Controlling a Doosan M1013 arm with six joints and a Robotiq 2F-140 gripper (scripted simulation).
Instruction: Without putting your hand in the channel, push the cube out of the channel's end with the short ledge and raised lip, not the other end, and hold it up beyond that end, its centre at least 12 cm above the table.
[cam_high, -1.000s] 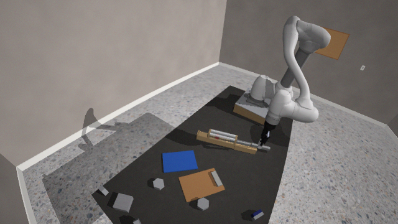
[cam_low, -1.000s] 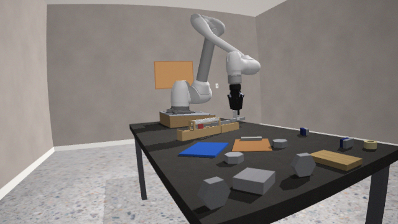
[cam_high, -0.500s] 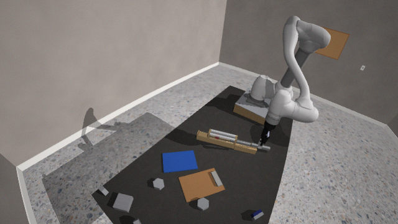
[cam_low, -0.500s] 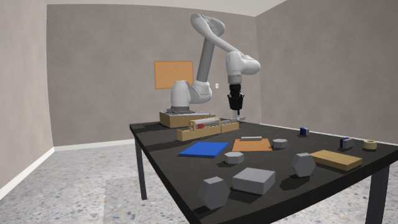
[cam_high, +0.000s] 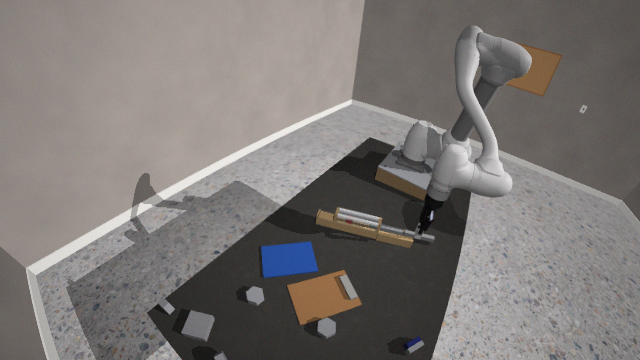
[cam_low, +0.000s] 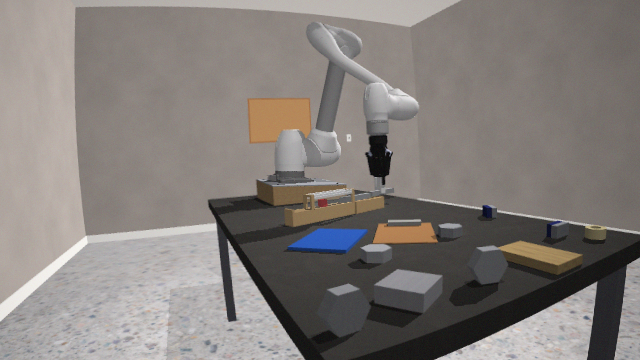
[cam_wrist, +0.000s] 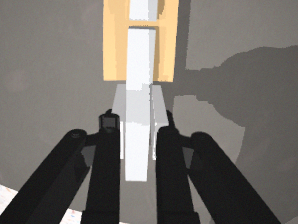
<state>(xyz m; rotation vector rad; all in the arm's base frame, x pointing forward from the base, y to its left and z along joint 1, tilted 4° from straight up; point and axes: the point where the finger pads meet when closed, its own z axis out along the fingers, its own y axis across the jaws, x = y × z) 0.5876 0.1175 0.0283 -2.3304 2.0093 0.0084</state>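
Note:
A long wooden channel (cam_high: 350, 228) (cam_low: 320, 214) (cam_wrist: 112, 36) lies across the black table (cam_high: 410, 300) in front of the robot's base. Its middle part has a clear cover. A small red cube (cam_high: 348, 218) (cam_low: 322, 202) sits inside under that cover. A pale grey rod (cam_high: 397, 231) (cam_low: 370, 194) (cam_wrist: 136, 156) lies along the channel and sticks out of the end nearest the arm. My gripper (cam_high: 422, 231) (cam_low: 381, 186) (cam_wrist: 138, 99) points down just outside that end and is shut on the rod's outer end. The fingers stay outside the channel.
A blue mat (cam_high: 288, 258) (cam_low: 328, 240) and an orange board (cam_high: 320, 300) (cam_low: 405, 233) with a grey bar lie in front of the channel. Several grey blocks (cam_high: 198, 324) (cam_low: 407, 289) and hexagonal pieces (cam_high: 254, 295) are scattered near the front. The robot's pedestal (cam_high: 400, 181) stands behind.

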